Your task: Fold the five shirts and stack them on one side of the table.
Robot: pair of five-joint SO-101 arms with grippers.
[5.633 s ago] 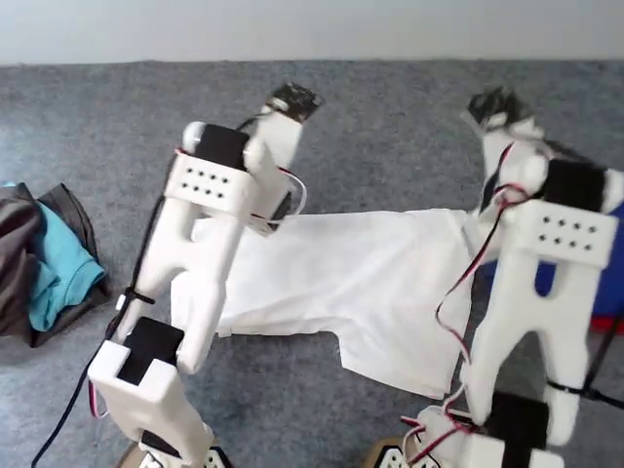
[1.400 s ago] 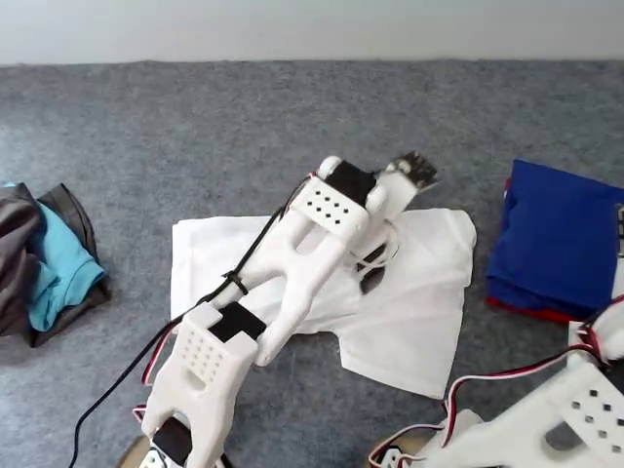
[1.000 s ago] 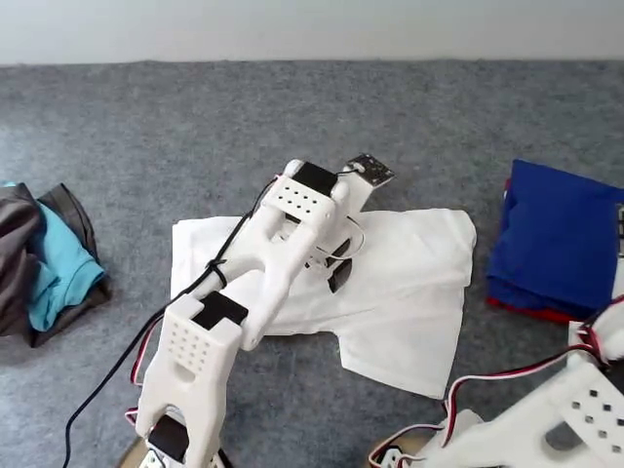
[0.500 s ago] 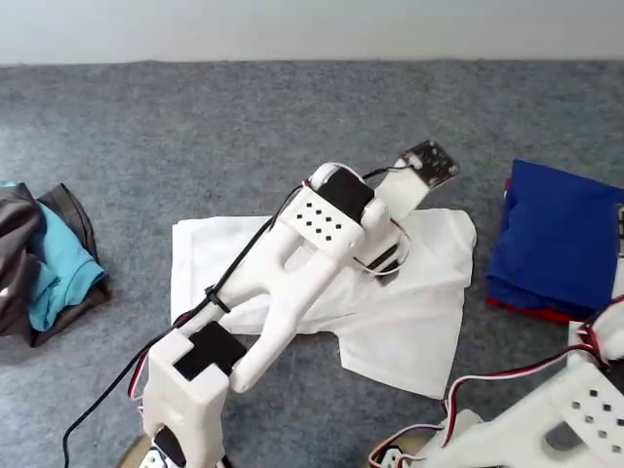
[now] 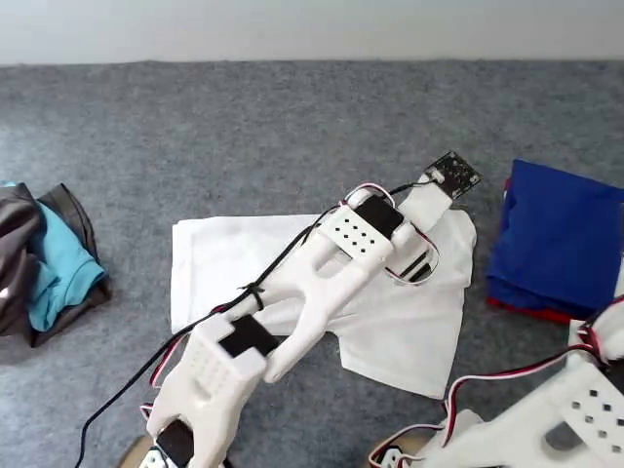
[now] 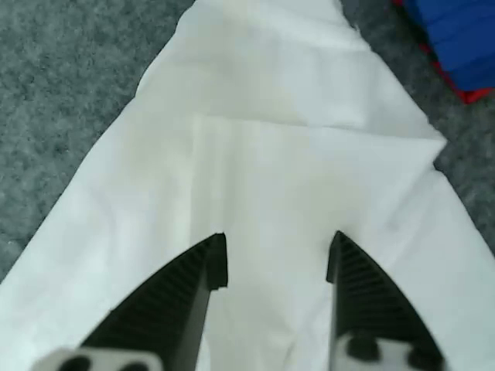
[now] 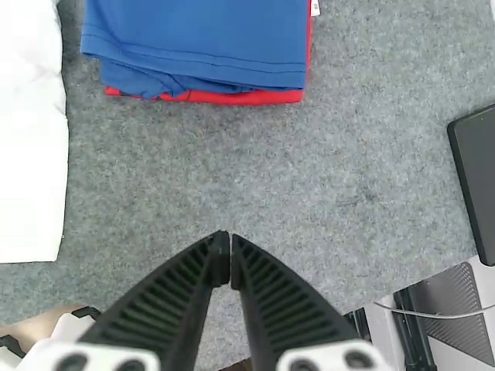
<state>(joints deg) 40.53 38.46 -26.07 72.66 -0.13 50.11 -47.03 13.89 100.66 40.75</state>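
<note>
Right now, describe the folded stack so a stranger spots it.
On the grey table, look past the white shirt toward the side of the right arm. There a folded blue shirt lies on a red shirt, unlike the crumpled pile opposite.

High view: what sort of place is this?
Likely a robot shirt-folding test bench: grey felt-covered table, white shirt spread out, folded stack at one side, unfolded pile at the other.

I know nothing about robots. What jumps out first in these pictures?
The left arm stretches across a white shirt spread mid-table, the open left gripper hovering over the cloth. To the right lies a folded blue shirt on a red one; at the left edge sits a crumpled pile of grey and teal shirts.
</note>
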